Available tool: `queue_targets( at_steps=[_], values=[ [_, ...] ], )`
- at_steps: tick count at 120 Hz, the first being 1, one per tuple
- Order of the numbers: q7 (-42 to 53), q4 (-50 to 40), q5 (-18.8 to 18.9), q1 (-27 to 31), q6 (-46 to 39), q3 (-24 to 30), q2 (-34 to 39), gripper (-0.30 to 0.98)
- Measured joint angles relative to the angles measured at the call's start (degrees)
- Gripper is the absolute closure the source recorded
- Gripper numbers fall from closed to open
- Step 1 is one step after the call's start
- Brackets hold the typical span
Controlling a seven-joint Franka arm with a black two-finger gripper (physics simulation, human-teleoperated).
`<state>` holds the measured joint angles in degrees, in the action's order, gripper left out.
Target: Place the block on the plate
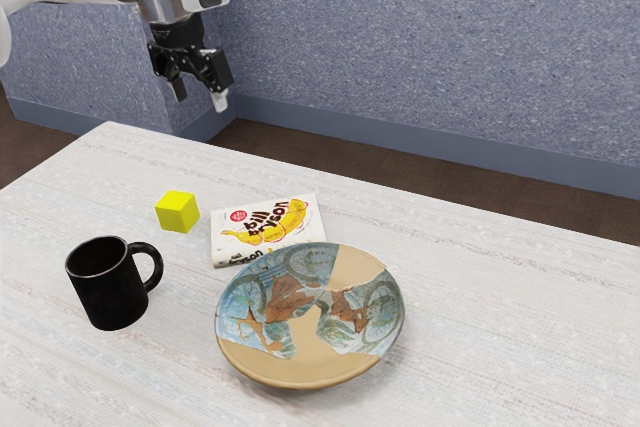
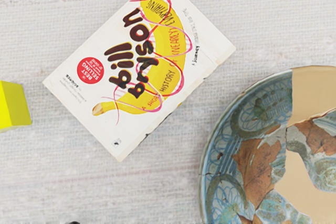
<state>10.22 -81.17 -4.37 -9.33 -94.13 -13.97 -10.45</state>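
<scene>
Yellow block [image 1: 176, 212], cubic, its axes about equal, flat on the table [image 1: 500, 317] at the exterior view's left, one upright edge facing near; left of the book [image 1: 268, 230], apart from the plate [image 1: 300, 372]. My gripper [image 1: 200, 98]: raised, fingers spread.

side camera slants down, nearer hand camera looks steeply down; both catch block [image 1: 177, 212], book [image 2: 139, 66], plate [image 1: 305, 372].

On a whitish table [image 1: 500, 317], a white rectangular book [image 1: 266, 231] lies between a yellow cube [image 1: 177, 213] and a round blue-and-tan ceramic plate [image 1: 311, 332]; a black mug [image 1: 108, 292] stands near the cube.
</scene>
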Motion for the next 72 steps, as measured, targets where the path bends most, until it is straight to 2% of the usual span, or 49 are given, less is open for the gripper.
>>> queue_targets(
  at_steps=[49,72],
  values=[
    [-0.14,-0.41,-0.01,0.07,0.35,-0.56,-1.32,0.0],
    [0.13,-1.79,0.3,4.38,-1.38,-2.55,-4.17,0.0]
  ],
)
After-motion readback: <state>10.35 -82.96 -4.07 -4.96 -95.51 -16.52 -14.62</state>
